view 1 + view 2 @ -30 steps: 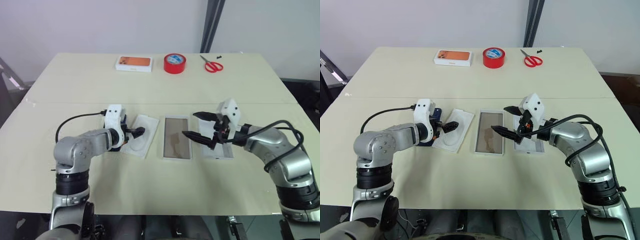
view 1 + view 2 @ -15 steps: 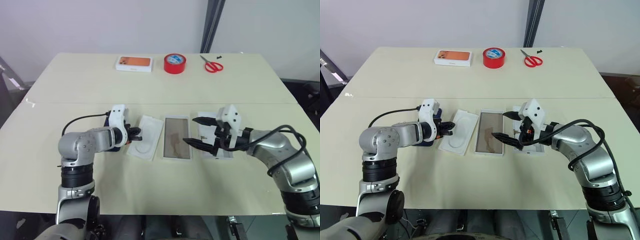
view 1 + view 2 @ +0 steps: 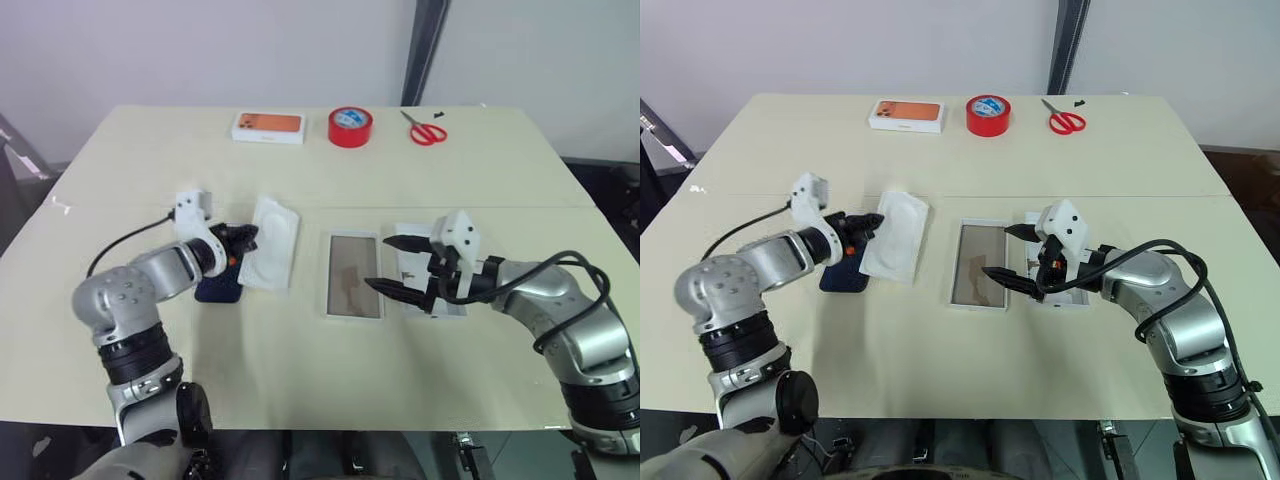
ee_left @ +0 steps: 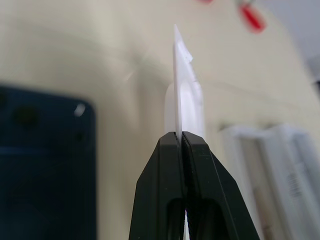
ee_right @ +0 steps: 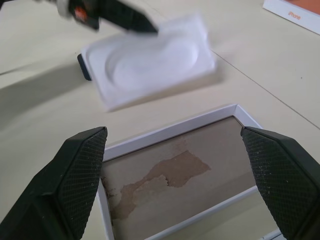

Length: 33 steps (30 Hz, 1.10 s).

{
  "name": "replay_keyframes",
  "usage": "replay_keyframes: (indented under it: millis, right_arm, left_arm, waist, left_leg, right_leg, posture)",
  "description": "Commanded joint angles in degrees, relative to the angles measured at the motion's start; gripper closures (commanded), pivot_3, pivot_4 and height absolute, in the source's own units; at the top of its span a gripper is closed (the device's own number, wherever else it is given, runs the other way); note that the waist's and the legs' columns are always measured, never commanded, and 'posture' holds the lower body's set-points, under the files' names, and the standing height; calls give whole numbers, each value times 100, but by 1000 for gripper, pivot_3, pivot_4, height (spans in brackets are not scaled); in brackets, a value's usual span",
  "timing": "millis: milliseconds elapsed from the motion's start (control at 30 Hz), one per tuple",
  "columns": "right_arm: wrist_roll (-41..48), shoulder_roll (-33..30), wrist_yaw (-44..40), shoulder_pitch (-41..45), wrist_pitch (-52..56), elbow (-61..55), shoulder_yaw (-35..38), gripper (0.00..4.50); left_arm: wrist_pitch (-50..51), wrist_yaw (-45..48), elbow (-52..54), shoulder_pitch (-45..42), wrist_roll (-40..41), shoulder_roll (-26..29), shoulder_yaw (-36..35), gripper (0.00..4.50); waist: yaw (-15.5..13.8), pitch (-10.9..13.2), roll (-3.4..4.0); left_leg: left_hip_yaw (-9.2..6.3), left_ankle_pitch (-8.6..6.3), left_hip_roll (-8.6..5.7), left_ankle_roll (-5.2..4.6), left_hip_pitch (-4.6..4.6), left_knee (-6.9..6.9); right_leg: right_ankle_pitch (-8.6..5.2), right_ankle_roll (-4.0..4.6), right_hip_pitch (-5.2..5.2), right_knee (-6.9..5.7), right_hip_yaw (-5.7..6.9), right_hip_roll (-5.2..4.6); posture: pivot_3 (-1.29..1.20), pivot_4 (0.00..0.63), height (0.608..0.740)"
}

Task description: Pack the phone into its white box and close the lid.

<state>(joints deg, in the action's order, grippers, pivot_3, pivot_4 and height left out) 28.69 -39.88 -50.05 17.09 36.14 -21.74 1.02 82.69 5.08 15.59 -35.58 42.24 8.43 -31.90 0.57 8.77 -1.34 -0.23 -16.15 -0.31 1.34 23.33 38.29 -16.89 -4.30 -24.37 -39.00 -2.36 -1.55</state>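
Note:
My left gripper (image 3: pixel 243 237) is shut on one edge of a thin white insert tray (image 3: pixel 270 243) and holds it tilted above the table. In the left wrist view the fingers (image 4: pixel 165 165) pinch that tray (image 4: pixel 179 100) edge-on. The dark navy phone (image 3: pixel 220 285) lies flat on the table under and beside that gripper. The white box (image 3: pixel 354 275) lies open at mid-table, its tan floor bare. My right gripper (image 3: pixel 380 262) hovers open just right of the box, over the lid (image 3: pixel 1065 298), which it partly hides.
A white box with an orange top (image 3: pixel 267 126), a red tape roll (image 3: pixel 350 127) and red scissors (image 3: pixel 427 131) lie along the table's far edge. A seam runs across the table (image 3: pixel 120 350) behind the work area.
My left gripper closed on the insert tray and lifted it up and to the left, uncovering the phone. The right gripper has stayed open beside the box.

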Motion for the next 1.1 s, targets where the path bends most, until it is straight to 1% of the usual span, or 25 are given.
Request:
replay_keyframes:
  millis: [33,233,400,633,833,867,933,967,1000,1033,1100]
  right_arm:
    - [-27,-122,-83,171,-197,93,184,0]
    - [-50,-221,-138,252,-300,251,185,0]
    - [-7,-275,-114,171,-270,166,237,0]
    - [4,-275,-73,169,-234,125,228,0]
    - [-6,-234,-47,213,-226,140,169,0]
    - [-7,-224,-40,218,-224,137,156,0]
    - [-6,-204,-22,230,-215,129,134,0]
    - [-4,-197,-14,231,-210,122,126,0]
    - [-2,-187,-3,233,-202,109,117,0]
    - [1,-179,7,233,-191,94,109,0]
    - [3,-167,28,232,-173,67,92,0]
  left_arm:
    - [190,-241,244,-275,339,-553,-152,4455]
    - [122,-782,300,-301,212,-1573,177,4455]
    - [162,-1046,166,-189,207,-2001,290,4455]
    - [-17,-1291,-235,25,72,-2282,643,4455]
    - [-86,-1219,-448,89,297,-2334,780,4455]
    - [-70,-1194,-451,97,333,-2317,806,3860]
    - [-51,-1159,-455,111,414,-2276,824,3110]
    - [-47,-1153,-456,118,456,-2252,816,2565]
    - [-41,-1122,-456,129,496,-2198,813,2124]
    - [-37,-1096,-452,137,537,-2142,809,1548]
    - [-16,-1038,-455,142,647,-2037,752,608]
  waist:
    - [-21,-1,-2]
    - [22,2,-7]
    - [32,2,-8]
    - [7,2,-8]
    - [7,2,-8]
    - [6,2,-8]
    - [5,2,-8]
    - [4,2,-8]
    - [6,2,-8]
    - [8,2,-8]
    - [10,2,-8]
  left_leg:
    - [0,0,-1,0,1,1]
    - [0,0,-1,0,1,2]
    - [2,0,1,0,-3,1]
    - [2,0,-1,0,0,2]
    - [2,0,-1,0,-1,2]
    - [2,0,-1,0,-1,2]
    - [2,0,-1,0,-1,2]
    - [2,0,-1,0,0,2]
    - [2,0,-1,0,-1,2]
    - [2,0,-1,0,-1,2]
    - [2,0,-1,0,-1,2]
  right_leg:
    - [0,0,0,1,0,-1]
    - [0,-1,0,0,0,2]
    - [0,-1,0,-4,-5,8]
    - [0,-1,0,-1,-4,5]
    - [0,-1,0,-1,-4,6]
    - [0,-1,0,-1,-4,6]
    - [0,-1,0,-1,-4,5]
    - [0,-1,0,-1,-4,5]
    - [0,-1,0,-1,-4,5]
    - [0,-1,0,-1,-4,5]
    - [0,-1,0,-2,-4,6]
  posture:
    - [0,150,733]
    - [0,150,733]
    - [0,150,733]
    - [0,150,733]
    - [0,150,733]
    - [0,150,733]
    - [0,150,733]
    - [0,150,733]
    - [0,150,733]
    - [0,150,733]
    - [0,150,733]
